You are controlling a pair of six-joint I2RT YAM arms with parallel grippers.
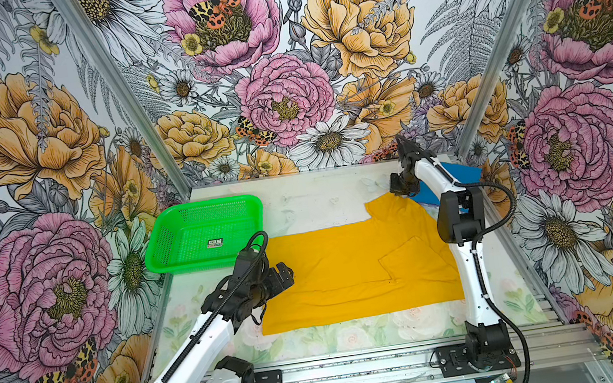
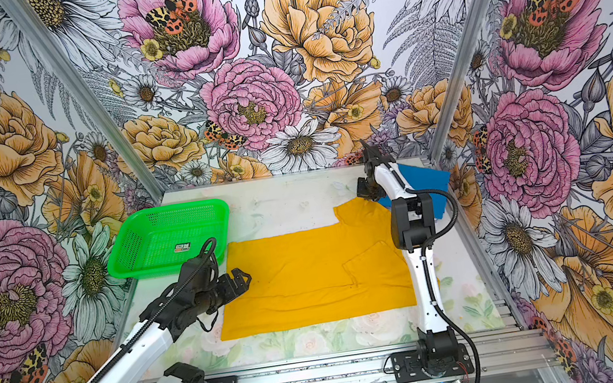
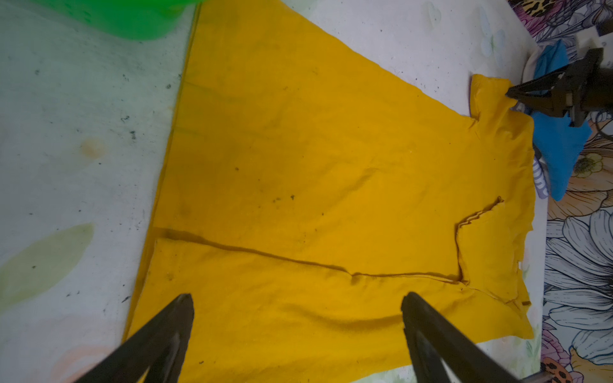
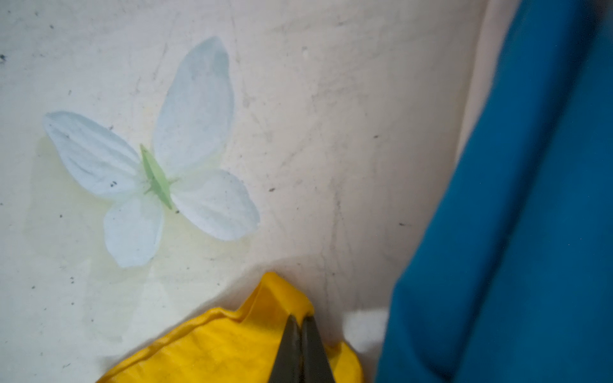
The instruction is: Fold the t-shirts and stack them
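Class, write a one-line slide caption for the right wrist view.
The right gripper shut on a corner of the yellow shirt, blue shirt beside it, on the table.

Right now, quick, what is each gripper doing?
Left gripper: open, holding nothing.
Right gripper: shut on the yellow shirt, at a sleeve edge.

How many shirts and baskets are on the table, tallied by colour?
Yellow t-shirt: 1
Blue t-shirt: 1
Green basket: 1
Total: 3
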